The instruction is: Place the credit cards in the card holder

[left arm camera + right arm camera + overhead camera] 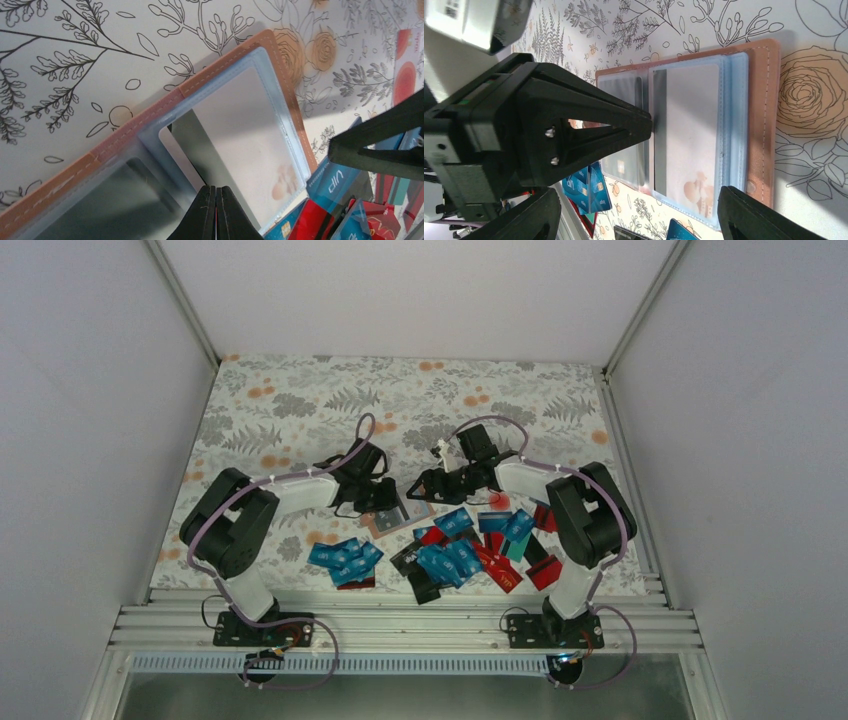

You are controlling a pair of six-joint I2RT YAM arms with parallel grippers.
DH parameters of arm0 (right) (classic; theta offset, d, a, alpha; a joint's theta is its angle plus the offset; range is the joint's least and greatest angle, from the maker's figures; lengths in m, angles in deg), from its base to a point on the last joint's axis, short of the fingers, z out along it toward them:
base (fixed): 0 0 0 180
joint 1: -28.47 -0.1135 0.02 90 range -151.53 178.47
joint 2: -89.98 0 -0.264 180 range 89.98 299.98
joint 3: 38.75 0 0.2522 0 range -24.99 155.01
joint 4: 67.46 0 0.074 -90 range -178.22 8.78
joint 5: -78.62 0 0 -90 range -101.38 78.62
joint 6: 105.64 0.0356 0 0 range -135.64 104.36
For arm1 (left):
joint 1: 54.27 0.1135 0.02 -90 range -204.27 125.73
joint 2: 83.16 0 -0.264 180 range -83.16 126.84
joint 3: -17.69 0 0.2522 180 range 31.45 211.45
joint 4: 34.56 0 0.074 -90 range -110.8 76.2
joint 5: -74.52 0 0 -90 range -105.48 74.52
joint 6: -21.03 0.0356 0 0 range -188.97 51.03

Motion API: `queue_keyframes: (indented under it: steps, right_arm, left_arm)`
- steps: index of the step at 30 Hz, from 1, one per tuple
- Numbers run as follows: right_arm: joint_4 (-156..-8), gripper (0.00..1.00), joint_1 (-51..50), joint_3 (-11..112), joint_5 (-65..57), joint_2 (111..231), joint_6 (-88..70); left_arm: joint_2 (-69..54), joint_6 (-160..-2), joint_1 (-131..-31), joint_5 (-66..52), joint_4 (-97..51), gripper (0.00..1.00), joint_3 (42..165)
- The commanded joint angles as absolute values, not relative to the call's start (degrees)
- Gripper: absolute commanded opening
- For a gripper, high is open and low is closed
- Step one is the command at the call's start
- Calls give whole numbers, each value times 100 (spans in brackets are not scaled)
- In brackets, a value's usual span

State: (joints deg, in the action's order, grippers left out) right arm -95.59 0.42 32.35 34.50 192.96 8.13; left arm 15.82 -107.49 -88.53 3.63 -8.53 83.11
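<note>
Card holder [398, 521] lies open on the counter [300, 400] under the left fingers [383, 502]; cards [450, 558] are heaped on its near side. Left wrist: those fingers are pressed shut at the edge of the clear sleeves [240, 130]; whether a leaf is pinched is unclear. Right wrist: right fingers [754, 216] spread wide, empty, holder straight ahead, one page partly hidden by the left fingers.

Tan-pink card holder [386, 522] — clear sleeves, a pale card in one — lies open on the floral cloth [300, 400], with blue, red and black credit cards [450, 558] heaped beside it.
</note>
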Motion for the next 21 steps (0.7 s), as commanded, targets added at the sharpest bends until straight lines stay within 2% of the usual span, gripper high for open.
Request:
queue_keyframes:
  steps: [1, 21]
  right_arm:
    - [-9472, 80, 35, 3400, 3537, 19395, 684]
    - [-9547, 80, 2, 3474, 3498, 19704, 615]
  left_arm:
    - [1815, -10649, -8885, 378, -987, 2, 8457]
    - [2173, -10681, -8917, 298, -1059, 2, 8340]
